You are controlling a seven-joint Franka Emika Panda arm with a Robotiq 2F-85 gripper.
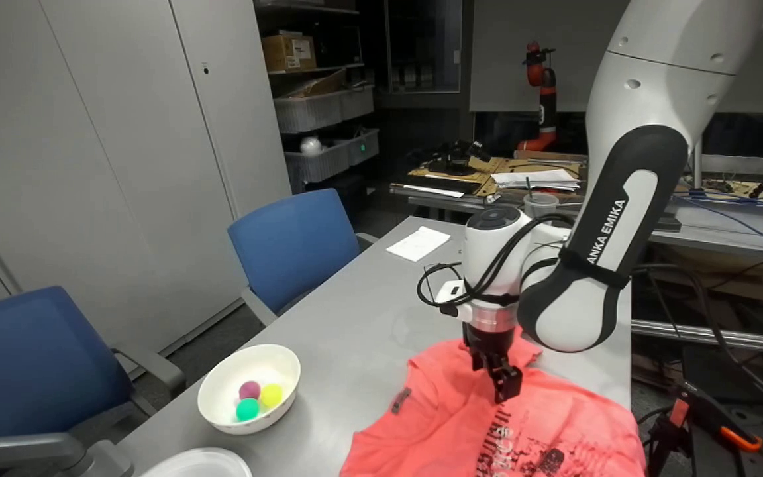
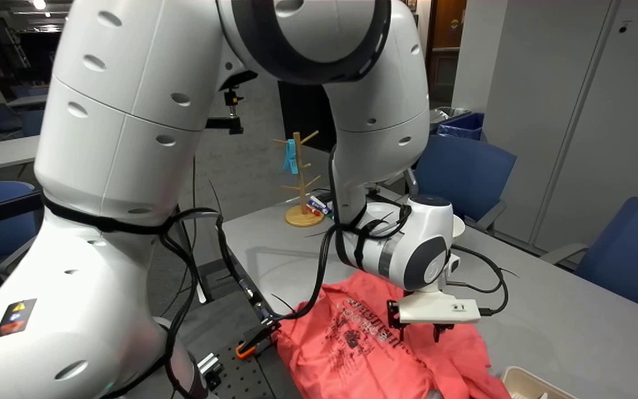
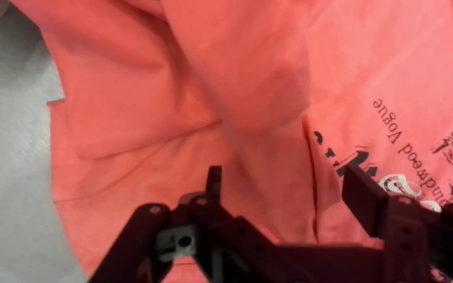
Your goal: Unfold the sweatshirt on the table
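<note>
The coral sweatshirt [image 1: 434,417] lies rumpled on the grey table [image 1: 348,324], with its dark and white lettering facing up. In the wrist view, overlapping layers and folds of the sweatshirt [image 3: 132,118] fill most of the picture, and bare table [image 3: 6,165] shows at the left. My gripper [image 3: 283,182] is over the fabric with its jaws wide apart. A raised fold runs below the gap, beside the print. In an exterior view the gripper [image 2: 420,334] points down over the garment near the lettering. Whether the fingertips touch the cloth I cannot tell.
A white bowl [image 1: 219,381] with several coloured balls stands on the table, near a white round dish [image 1: 199,464]. A paper sheet [image 1: 419,243] lies at the far end. A wooden rack [image 2: 299,188] and a beige container [image 2: 535,384] are also on the table. Blue chairs [image 1: 295,245] line one side.
</note>
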